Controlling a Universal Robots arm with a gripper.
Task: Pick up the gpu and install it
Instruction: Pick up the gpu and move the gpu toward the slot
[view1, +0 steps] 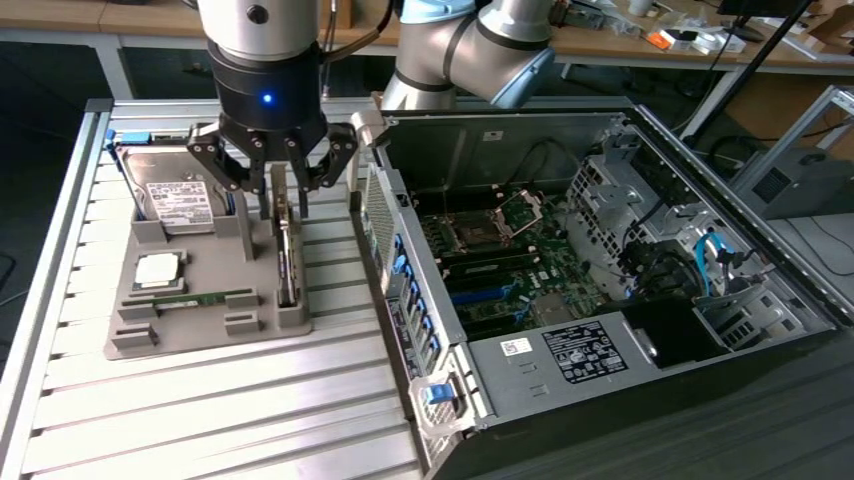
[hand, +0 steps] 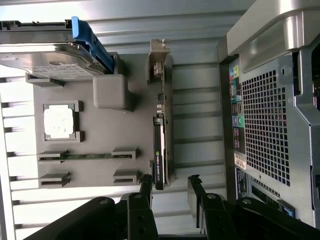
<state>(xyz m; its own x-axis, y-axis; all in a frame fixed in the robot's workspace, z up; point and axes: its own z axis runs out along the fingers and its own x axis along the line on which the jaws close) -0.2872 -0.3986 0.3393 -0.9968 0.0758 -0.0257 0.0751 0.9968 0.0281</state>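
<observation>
Gpu (view1: 286, 262) stands on edge in its holder (view1: 200, 330) beneath the arm's downward-pointing tool (view1: 278, 195), fingers spread.

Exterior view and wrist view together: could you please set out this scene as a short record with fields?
holder: grey moulded plastic tray on the white slatted table
task part: thin green circuit-board gpu with black cooler, standing on edge in a tray slot
robot: black end effector, open, fingers either side of the gpu's upper edge
other parts in tray: silver boxy hard drive, square silver processor, narrow green memory stick
computer: open black computer case, on the exterior view's right of the tray
</observation>
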